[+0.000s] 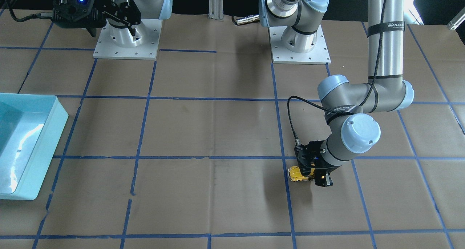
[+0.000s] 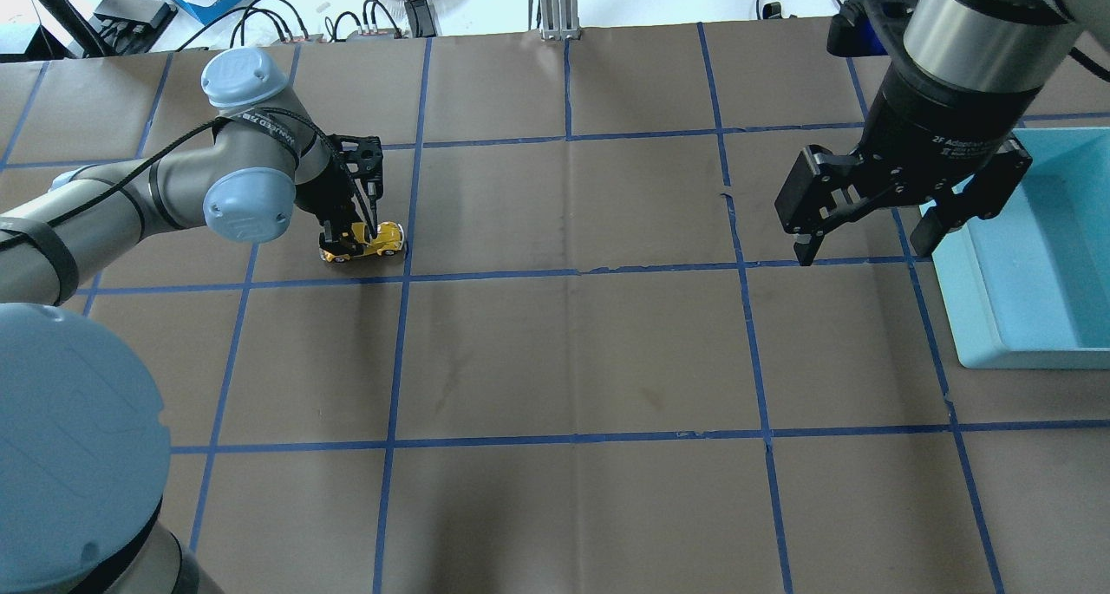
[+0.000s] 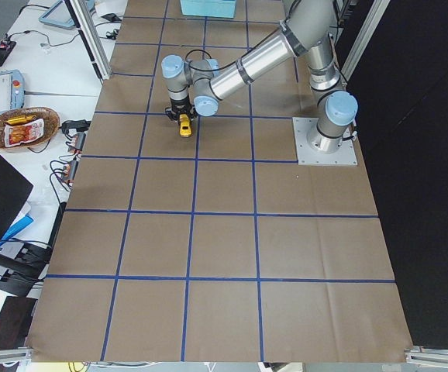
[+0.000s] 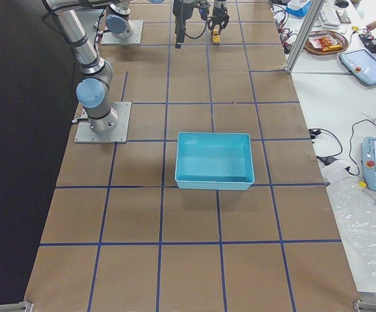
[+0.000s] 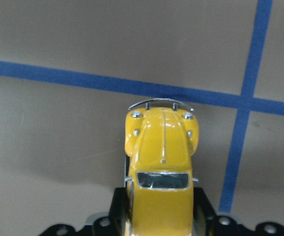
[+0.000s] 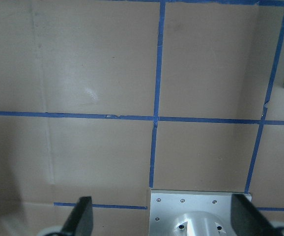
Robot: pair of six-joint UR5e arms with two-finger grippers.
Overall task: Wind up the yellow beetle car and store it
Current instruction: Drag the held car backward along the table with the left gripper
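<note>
The yellow beetle car [image 2: 375, 244] is at table level on the brown paper, by a blue tape crossing on the robot's left side. My left gripper [image 2: 350, 232] comes down from above and is shut on its rear half. In the left wrist view the car [image 5: 161, 162] points away, with the dark fingers [image 5: 120, 206] pressed against both its sides. It also shows in the front-facing view [image 1: 295, 173]. My right gripper [image 2: 865, 251] is open and empty, hanging high beside the light blue bin [image 2: 997, 334].
The light blue bin [image 1: 43, 147] stands empty at the table's right end, also seen in the right side view [image 4: 214, 184]. Both arm base plates [image 1: 127, 41] are at the robot's edge. Blue tape lines grid the brown paper.
</note>
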